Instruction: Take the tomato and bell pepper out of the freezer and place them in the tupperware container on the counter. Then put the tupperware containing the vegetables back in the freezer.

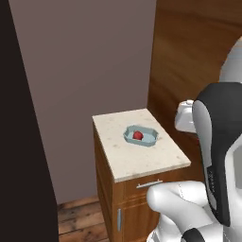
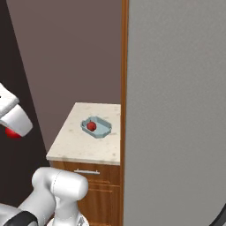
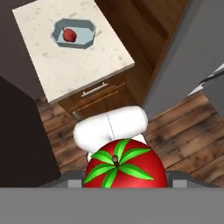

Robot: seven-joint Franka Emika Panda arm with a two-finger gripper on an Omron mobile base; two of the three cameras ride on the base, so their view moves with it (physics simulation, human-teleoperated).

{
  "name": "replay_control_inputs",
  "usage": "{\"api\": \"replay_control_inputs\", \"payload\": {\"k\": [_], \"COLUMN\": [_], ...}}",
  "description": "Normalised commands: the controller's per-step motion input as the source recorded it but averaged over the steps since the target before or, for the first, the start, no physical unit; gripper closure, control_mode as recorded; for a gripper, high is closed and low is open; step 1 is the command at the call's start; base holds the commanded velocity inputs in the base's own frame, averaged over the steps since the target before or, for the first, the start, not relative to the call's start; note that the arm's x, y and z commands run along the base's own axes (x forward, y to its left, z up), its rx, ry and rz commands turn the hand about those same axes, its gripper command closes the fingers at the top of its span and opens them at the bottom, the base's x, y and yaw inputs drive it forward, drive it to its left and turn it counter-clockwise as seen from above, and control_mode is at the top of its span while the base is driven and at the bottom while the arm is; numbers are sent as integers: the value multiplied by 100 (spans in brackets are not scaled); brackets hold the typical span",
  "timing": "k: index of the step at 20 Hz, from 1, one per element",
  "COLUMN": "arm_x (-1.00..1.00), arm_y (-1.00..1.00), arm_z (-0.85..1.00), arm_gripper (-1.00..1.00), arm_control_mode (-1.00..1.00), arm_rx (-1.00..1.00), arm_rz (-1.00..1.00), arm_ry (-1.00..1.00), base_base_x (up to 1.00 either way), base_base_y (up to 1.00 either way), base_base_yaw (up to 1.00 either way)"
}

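Tool (image 3: 125, 181) was clamped on the tomato (image 3: 125, 165), raised well away from the bench (image 1: 142, 156); on that bench the tupperware container (image 1: 140, 136) held the bell pepper (image 1: 137, 135).

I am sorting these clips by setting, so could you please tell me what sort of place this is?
Most likely a rendered home kitchen: a beige stone counter on a wooden cabinet with a drawer, a tall grey freezer beside it, and a tupperware container holding a small red vegetable.
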Motion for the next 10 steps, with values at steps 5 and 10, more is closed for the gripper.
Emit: {"api": "replay_control_inputs", "payload": {"k": [5, 10], "arm_x": [100, 100], "arm_y": [0, 0], "arm_z": [-61, -59], "arm_gripper": [100, 100], "arm_control_mode": [-100, -100], "arm_rx": [0, 0], "arm_rz": [-11, -9], "arm_ry": [5, 3], "base_base_x": [0, 0], "base_base_y": [0, 0], "base_base_yaw": [0, 0]}}
